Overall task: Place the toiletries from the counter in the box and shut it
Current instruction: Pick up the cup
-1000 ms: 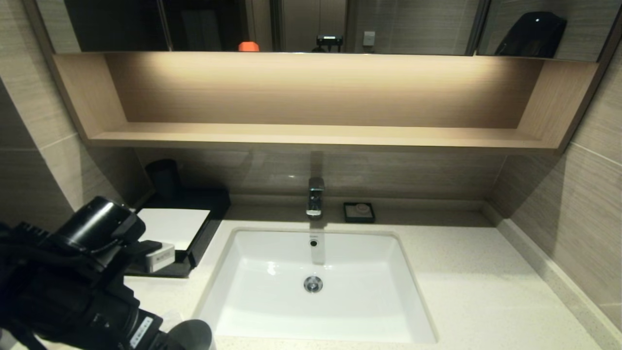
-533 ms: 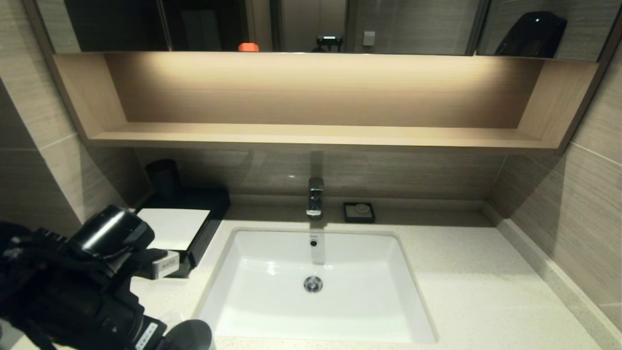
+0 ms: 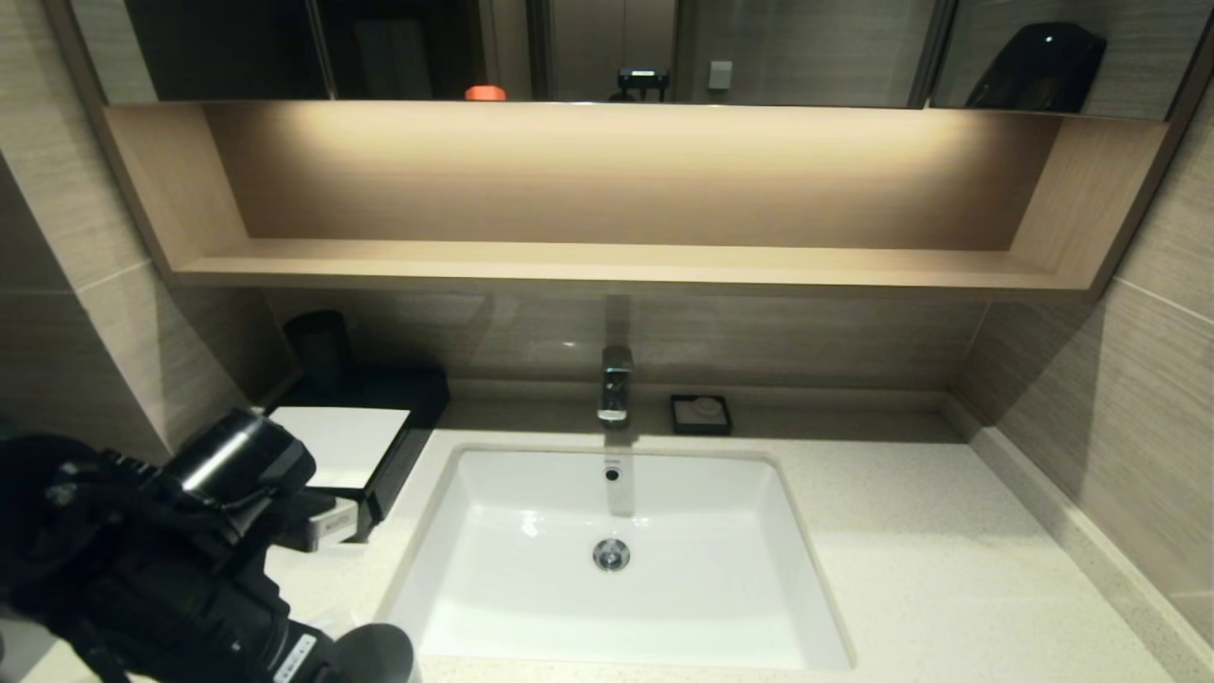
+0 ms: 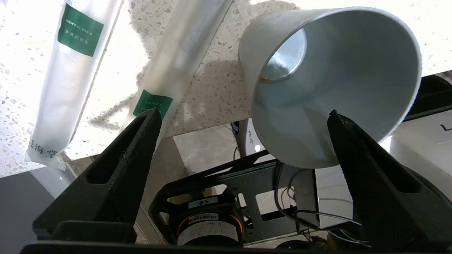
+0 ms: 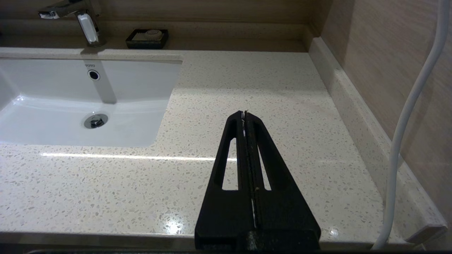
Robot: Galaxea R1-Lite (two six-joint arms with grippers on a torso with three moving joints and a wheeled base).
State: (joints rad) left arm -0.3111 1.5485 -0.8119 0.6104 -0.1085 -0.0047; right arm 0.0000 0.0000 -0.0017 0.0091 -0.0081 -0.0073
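Head view: left arm (image 3: 142,560) fills the corner of the counter (image 3: 910,569) left of the sink (image 3: 616,550). Box (image 3: 346,441) sits behind it, near the sink's back left corner, white top panel showing, drawer still out a little. Left wrist view: left gripper (image 4: 243,120) spread wide, holding nothing, over the counter edge. Two toiletries packets on the speckled stone: one (image 4: 67,81) with its green label clear of the fingers, another (image 4: 176,60) just beside one fingertip. Light grey cup (image 4: 332,84) near the other fingertip. Right wrist view: right gripper (image 5: 244,114) pressed together, empty, parked above the counter right of the sink
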